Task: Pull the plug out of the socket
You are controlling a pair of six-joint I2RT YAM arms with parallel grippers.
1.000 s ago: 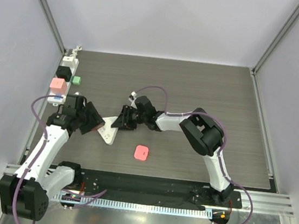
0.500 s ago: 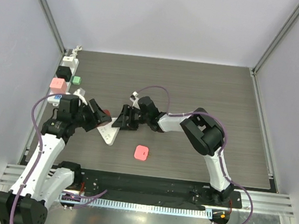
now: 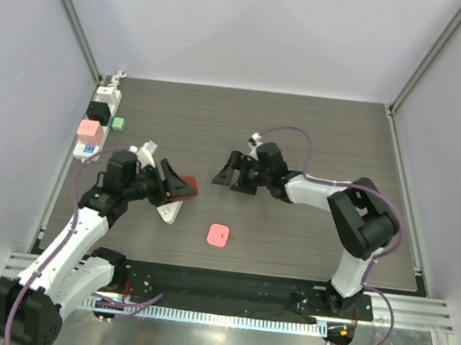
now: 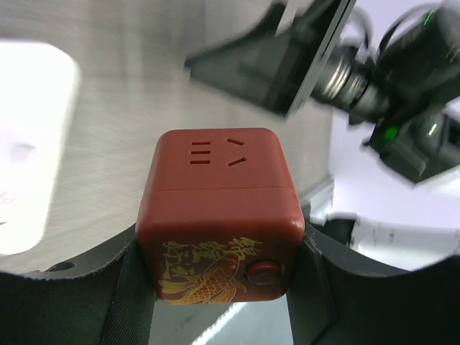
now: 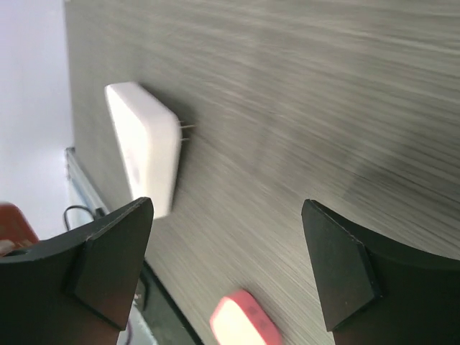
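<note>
My left gripper is shut on a red cube-shaped plug, which it holds well above the table, free of any outlet. In the left wrist view the red plug fills the space between both fingers and shows a gold fish print. The socket, a long white power strip, lies along the left edge, well apart from the plug. My right gripper hangs open and empty over mid-table, and in its wrist view bare wood shows between the jaws.
A flat white adapter with two prongs lies just below the left gripper. A pink block lies near the front edge. On the strip sit a black cube and a pink cube; a green piece is beside it.
The right gripper has opened and drawn back to the right, away from the white adapter. The left gripper has swung right with the red plug still in it.
</note>
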